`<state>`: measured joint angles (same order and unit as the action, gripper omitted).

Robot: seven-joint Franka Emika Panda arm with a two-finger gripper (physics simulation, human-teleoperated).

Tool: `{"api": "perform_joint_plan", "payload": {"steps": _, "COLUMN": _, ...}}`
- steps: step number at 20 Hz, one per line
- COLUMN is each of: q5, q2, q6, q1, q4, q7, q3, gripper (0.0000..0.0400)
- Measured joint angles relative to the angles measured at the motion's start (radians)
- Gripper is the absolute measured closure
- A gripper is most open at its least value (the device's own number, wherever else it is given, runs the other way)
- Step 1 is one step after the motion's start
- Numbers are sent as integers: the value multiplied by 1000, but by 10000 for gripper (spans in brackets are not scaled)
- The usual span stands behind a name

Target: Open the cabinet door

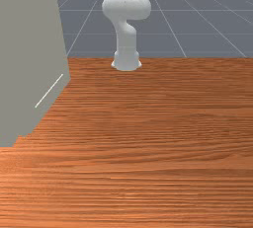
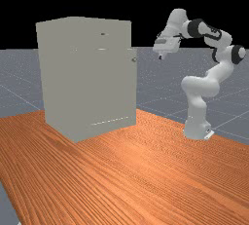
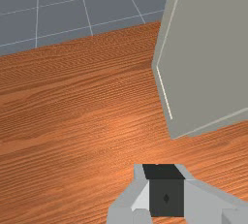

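Tool (image 2: 161,56) and cabinet (image 2: 87,83) stand apart in the far view, the tool raised above the desk and pointing down, to the far view's right of the cabinet. Whether it is spread or pressed together, I cannot tell. The door (image 2: 133,90) is on the cabinet's side toward the arm, a thin upright strip at the edge, with a small rounded knob (image 2: 134,60) high on it. The cabinet is a boxy, matte, grey-green block with flat sides and a slender pale line (image 1: 49,91) low down. It stands on the desk (image 2: 126,170), orange-brown wood with long streaky grain. The arm (image 2: 199,86) is smooth and white, its rounded links marked with black bands. Grey floor (image 2: 14,80) with thin pale grid lines lies beyond.
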<state>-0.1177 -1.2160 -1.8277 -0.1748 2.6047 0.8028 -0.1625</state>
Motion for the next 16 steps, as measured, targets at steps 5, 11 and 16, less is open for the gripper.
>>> {"api": "perform_joint_plan", "payload": {"steps": 5, "q5": -64, "q2": -131, "q6": -211, "q1": -115, "q4": 59, "q7": 71, "q3": -22, "gripper": 400}}
{"api": "perform_joint_plan", "payload": {"steps": 11, "q5": -173, "q2": -158, "q6": -698, "q1": -222, "q4": 243, "q7": 104, "q3": -114, "gripper": 54}}
{"api": "perform_joint_plan", "payload": {"steps": 16, "q5": -225, "q2": -77, "q6": -1192, "q1": -269, "q4": 397, "q7": 110, "q3": -161, "gripper": 4}}
